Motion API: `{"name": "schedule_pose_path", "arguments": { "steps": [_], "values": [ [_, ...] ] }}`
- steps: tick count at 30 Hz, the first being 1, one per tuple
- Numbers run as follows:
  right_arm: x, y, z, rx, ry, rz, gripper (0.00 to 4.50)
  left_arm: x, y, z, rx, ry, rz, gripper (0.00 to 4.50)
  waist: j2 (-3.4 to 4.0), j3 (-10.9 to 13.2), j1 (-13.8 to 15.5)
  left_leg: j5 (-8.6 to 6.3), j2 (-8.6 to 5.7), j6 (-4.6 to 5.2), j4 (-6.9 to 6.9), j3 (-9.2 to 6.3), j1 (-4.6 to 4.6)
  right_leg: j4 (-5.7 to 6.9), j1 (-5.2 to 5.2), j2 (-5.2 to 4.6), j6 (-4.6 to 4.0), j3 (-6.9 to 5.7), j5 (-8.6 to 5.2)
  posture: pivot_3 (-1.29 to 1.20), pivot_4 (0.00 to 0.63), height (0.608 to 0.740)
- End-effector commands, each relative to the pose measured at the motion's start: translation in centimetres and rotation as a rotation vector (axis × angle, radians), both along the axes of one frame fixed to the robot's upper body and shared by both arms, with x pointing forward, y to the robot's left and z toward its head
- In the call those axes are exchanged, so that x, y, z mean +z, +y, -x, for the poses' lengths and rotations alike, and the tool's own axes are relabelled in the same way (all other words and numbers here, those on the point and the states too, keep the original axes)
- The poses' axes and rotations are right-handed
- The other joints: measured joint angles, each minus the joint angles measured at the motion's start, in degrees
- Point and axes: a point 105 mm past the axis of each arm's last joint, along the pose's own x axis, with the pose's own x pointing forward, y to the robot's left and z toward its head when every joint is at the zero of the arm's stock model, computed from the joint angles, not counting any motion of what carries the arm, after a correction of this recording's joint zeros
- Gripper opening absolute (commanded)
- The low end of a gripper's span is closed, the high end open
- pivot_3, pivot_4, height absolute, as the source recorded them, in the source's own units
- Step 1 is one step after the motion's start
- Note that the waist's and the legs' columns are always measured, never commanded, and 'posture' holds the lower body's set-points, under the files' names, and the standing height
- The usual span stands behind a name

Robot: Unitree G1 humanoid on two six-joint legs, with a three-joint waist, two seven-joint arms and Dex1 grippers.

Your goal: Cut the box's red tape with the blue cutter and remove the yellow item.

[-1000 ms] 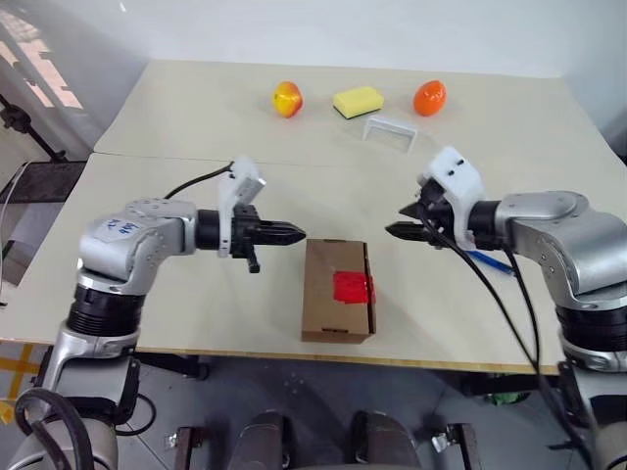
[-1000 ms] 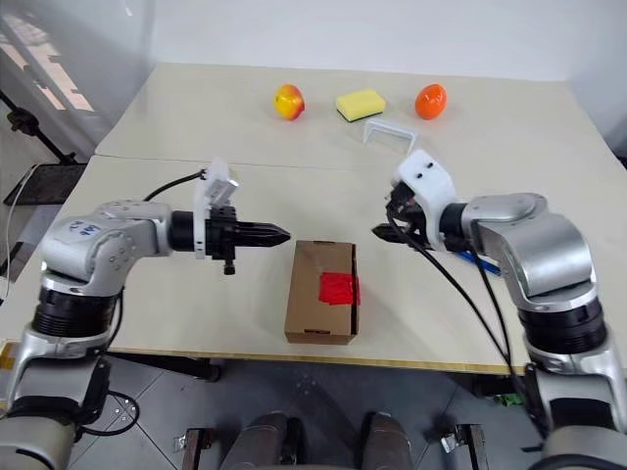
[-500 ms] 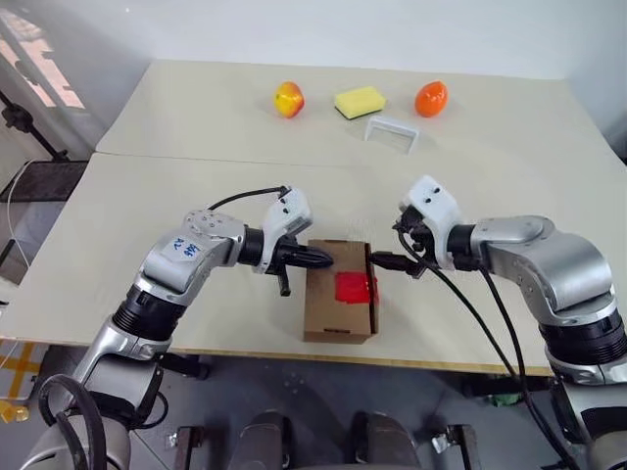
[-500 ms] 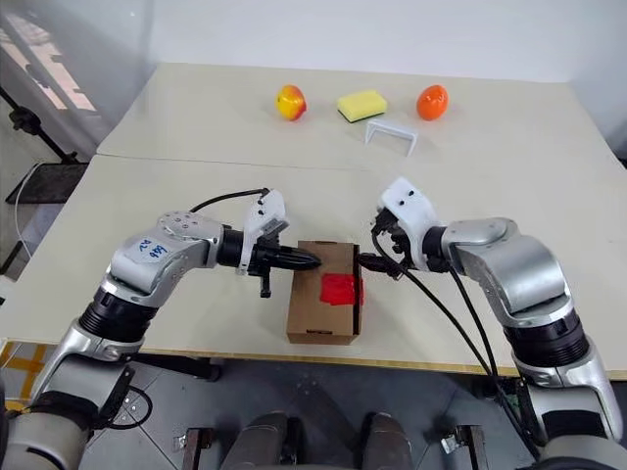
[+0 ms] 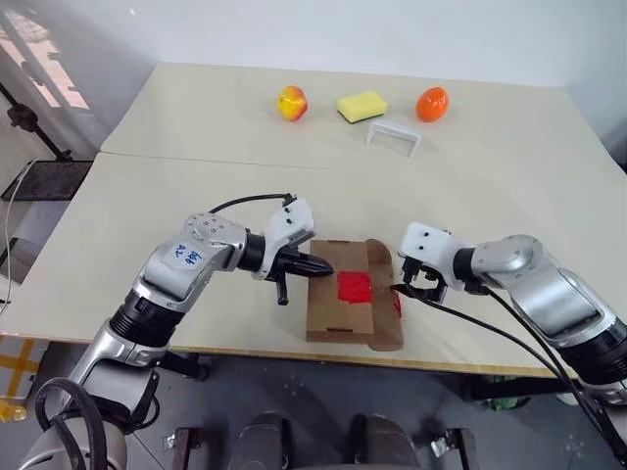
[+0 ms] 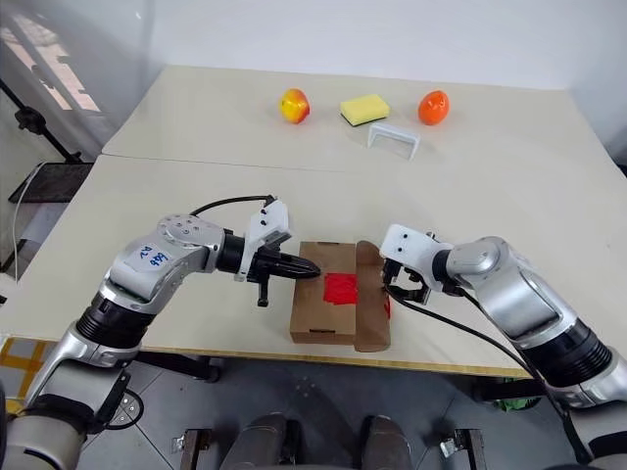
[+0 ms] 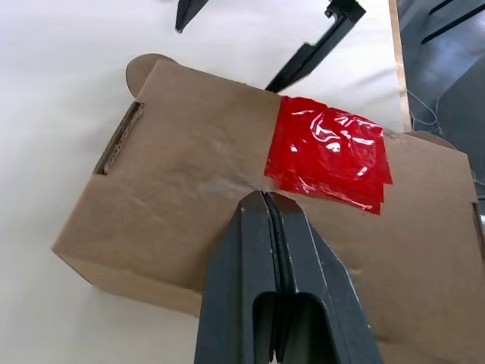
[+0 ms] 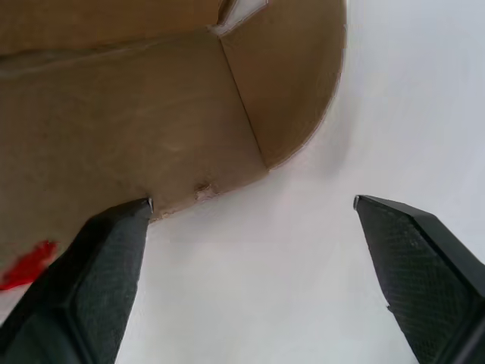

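Note:
The brown box (image 5: 328, 315) lies near the table's front edge, its right flap (image 5: 384, 313) folded out flat. Most of the red tape (image 5: 353, 287) sits on the box's top, and a red sliver clings to the flap (image 8: 151, 114). My left gripper (image 5: 326, 266) is shut, its tips pressing on the box top (image 7: 174, 189) just beside the tape (image 7: 330, 152). Low at the flap's right edge is my right gripper (image 5: 402, 286), open, with one fingertip (image 8: 140, 208) at the flap's rim and nothing between the fingers. The blue cutter and the yellow item are hidden.
At the table's far side stand a red-yellow apple (image 5: 290, 101), a yellow sponge (image 5: 361, 106), an orange fruit (image 5: 431, 102) and a small white stand (image 5: 393, 134). The box lies close to the front table edge (image 5: 294, 351).
My left gripper came in from the left onto the box top. My right gripper sank to the table and opened wide, and the box's right flap swung outward.

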Motion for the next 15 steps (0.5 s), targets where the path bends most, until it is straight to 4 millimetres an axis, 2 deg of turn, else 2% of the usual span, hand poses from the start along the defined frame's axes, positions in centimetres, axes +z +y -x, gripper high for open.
{"name": "schedule_pose_path", "arguments": {
  "steps": [1, 3, 5, 8, 15],
  "values": [
    [0.8, -1.0, 0.4, -0.115, 0.087, -0.174, 4.44, -1.2, 0.7, 0.2, 0.029, 0.030, -0.039, 0.00, 0.00, 0.0, -0.1, 0.00, 0.00, 0.00, -0.01, -0.01, 0.00, 0.00, -0.01, 0.00, 0.00, 0.01, 0.00, 0.00, 0.150, 0.740],
    [1.9, -1.4, 1.2, -0.229, 0.269, -0.420, 4.44, -1.3, 0.8, 0.4, 0.031, 0.033, -0.040, 0.00, 0.02, 0.0, -0.2, 0.00, -0.01, 0.00, -0.04, -0.02, -0.02, 0.01, -0.09, 0.00, 0.00, 0.02, 0.00, 0.00, 0.150, 0.740],
    [2.1, -1.2, 1.6, -0.274, 0.386, -0.553, 4.44, -1.3, 0.9, 0.4, 0.031, 0.034, -0.041, 0.00, 0.03, 0.0, -0.3, 0.00, -0.01, 0.00, -0.05, 0.00, -0.03, 0.03, -0.12, 0.01, 0.00, 0.03, 0.00, 0.00, 0.150, 0.740],
    [1.8, -0.5, 1.1, -0.306, 0.491, -0.684, 4.44, -1.3, 0.8, 0.4, 0.027, 0.037, -0.042, 0.00, 0.03, 0.0, -0.4, 0.00, 0.01, 0.00, -0.07, 0.02, 0.00, 0.04, -0.13, 0.03, -0.02, 0.03, -0.01, 0.00, 0.150, 0.740],
    [0.5, 2.0, 0.7, -0.277, 0.653, -0.761, 4.44, -1.3, 0.5, 0.3, 0.007, 0.037, -0.046, 0.00, 0.05, 0.0, -0.4, 0.00, -0.01, 0.00, -0.09, 0.10, 0.00, 0.06, -0.21, 0.03, -0.02, 0.10, -0.01, 0.00, 0.150, 0.740]
  ]
}}
